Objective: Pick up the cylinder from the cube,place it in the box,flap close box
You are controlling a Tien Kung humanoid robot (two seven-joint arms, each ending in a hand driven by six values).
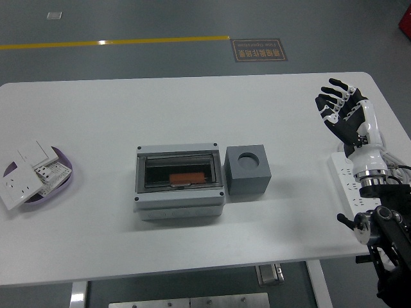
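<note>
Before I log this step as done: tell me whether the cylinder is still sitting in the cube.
No. The round hole in the grey cube is empty, and an orange piece lies inside the box.

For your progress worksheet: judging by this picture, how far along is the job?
It looks finished: the cube's hole is empty, an orange piece lies in the box, and its clear flap is down. The right hand is open, holding nothing, off at the table's right. Nothing obvious remains.

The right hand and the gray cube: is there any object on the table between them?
No. In the head view only bare white table lies between the right hand and the gray cube; the hand is open and holds nothing.
</note>
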